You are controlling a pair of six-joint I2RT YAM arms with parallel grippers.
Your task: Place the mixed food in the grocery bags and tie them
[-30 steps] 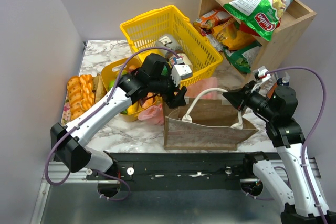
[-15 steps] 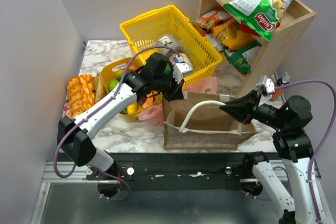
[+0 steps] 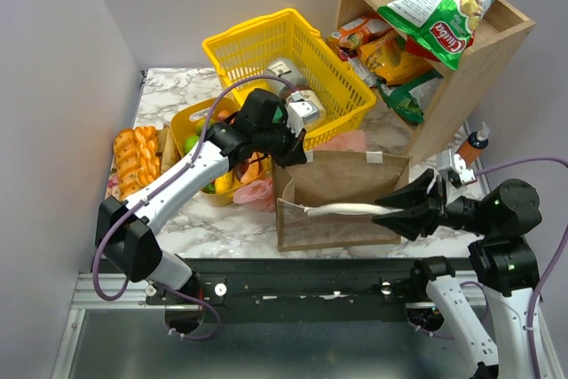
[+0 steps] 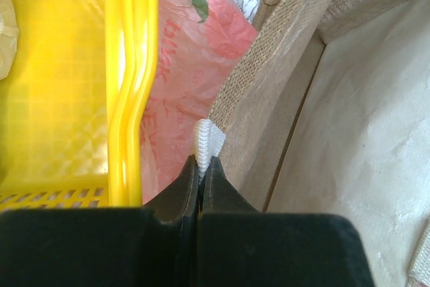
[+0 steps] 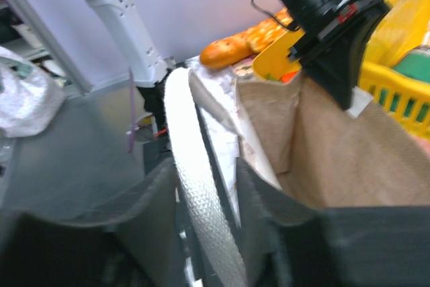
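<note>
Left wrist: left claw [image 4: 199, 166] clenched on handle tab [image 4: 205, 136] | right wrist: right claw [image 5: 205, 183] released, handle loop [image 5: 190, 159] between

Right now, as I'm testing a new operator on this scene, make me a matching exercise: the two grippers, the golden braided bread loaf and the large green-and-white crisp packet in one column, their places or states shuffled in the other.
1. left gripper
2. right gripper
3. golden braided bread loaf
4. large green-and-white crisp packet

A. open, white bag handle running between its fingers
B. on top of the wooden shelf
C. shut on a white strap end at the brown paper bag's rim
D. lying at the marble table's left edge

Pairs: 1-C, 2-A, 3-D, 4-B
</note>
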